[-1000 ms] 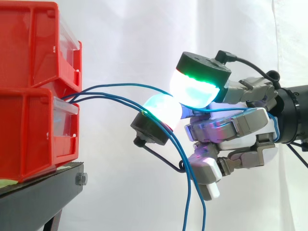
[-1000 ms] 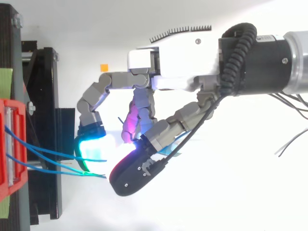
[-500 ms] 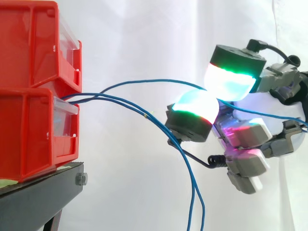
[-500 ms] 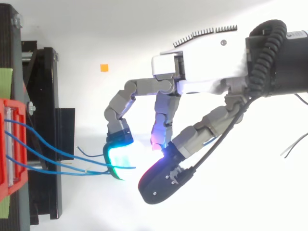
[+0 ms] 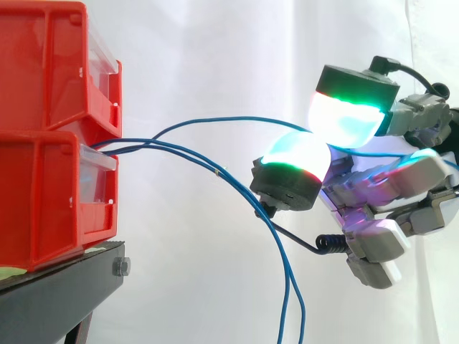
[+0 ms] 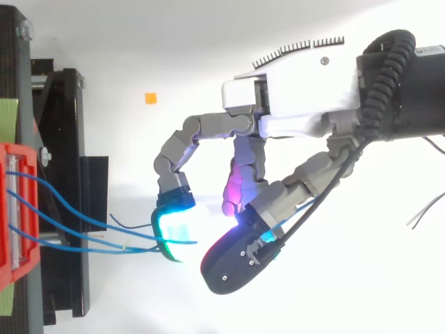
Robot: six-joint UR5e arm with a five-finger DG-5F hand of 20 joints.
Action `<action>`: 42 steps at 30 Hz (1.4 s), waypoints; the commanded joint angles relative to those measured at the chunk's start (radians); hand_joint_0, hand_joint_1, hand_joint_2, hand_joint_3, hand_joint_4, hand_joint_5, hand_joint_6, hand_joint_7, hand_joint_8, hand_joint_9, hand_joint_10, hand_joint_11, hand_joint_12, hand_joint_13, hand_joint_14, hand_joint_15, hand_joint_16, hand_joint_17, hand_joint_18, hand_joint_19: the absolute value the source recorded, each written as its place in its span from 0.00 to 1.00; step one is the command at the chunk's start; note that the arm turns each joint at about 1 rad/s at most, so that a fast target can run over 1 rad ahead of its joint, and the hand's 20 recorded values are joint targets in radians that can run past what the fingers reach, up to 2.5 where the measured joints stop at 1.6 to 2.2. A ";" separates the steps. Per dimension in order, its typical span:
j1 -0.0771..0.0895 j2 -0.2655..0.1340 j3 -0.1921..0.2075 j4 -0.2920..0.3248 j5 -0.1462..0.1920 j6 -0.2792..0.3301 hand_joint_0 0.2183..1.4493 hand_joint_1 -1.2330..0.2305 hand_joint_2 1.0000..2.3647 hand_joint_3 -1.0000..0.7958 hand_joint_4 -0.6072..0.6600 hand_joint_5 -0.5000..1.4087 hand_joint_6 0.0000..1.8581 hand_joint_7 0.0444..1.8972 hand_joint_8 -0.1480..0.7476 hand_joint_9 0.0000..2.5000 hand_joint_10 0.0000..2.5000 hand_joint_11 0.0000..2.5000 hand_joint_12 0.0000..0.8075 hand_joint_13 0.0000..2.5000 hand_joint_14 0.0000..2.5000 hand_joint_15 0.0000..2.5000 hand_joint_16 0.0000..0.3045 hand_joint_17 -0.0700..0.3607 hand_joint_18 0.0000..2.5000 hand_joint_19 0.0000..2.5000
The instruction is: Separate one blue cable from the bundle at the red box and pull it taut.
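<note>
The hand (image 5: 373,193) has moved away from the red box (image 5: 43,193) since a second ago. In the last half second it has hardly moved at all. Its fingers are curled, and two glowing pads (image 5: 348,122) pinch one blue cable (image 5: 237,118) between them.

That cable now sits higher than the other blue cables (image 5: 215,170). There is a clear gap between it and them. So I think the picking-apart step is done. But the cable bends in a soft hill from the box to the pads. It is not straight yet, so the pulling step looks only partly done. The hand will need to go farther from the box to make it tight.

The held cable comes out of the front of the red box, well above the black stand (image 5: 57,294). It runs across to the pads and goes on behind the hand. The other cables droop and hang down below the hand.

The cables are thin, smooth and bendy, like string. The box is hard, shiny plastic with flat sides and a clear front strip. A second red box (image 5: 43,64) sits on top of it. The pads are fat and round, with dark caps. The stand is dark metal with a bolt in it. Behind it all hangs a soft white curtain (image 5: 215,50).
</note>
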 commanded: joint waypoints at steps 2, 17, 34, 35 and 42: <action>0.000 0.000 0.000 -0.001 0.000 0.030 0.32 0.23 0.01 0.53 0.32 0.26 0.47 0.56 0.63 0.68 0.01 0.21 0.33 0.46 0.01 0.24 0.14 0.38 0.38 0.25; 0.003 -0.001 -0.001 -0.007 0.002 0.133 0.32 0.24 0.01 0.52 0.33 0.26 0.47 0.56 0.48 0.77 0.02 0.47 0.33 0.47 0.01 0.29 0.13 0.37 0.36 0.24; 0.003 -0.001 -0.001 -0.006 0.005 0.134 0.33 0.25 0.01 0.52 0.33 0.25 0.48 0.55 0.40 0.76 0.01 0.74 0.34 0.56 0.01 0.60 0.14 0.39 0.39 0.32; 0.003 -0.001 -0.001 -0.004 0.005 0.134 0.33 0.25 0.01 0.51 0.33 0.25 0.48 0.55 0.41 0.76 0.01 0.76 0.33 0.56 0.00 0.62 0.14 0.39 0.39 0.33; 0.003 -0.001 -0.003 -0.004 0.005 0.134 0.33 0.25 0.01 0.51 0.33 0.25 0.48 0.53 0.41 0.74 0.02 0.82 0.31 0.44 0.77 0.41 0.13 0.37 0.50 0.58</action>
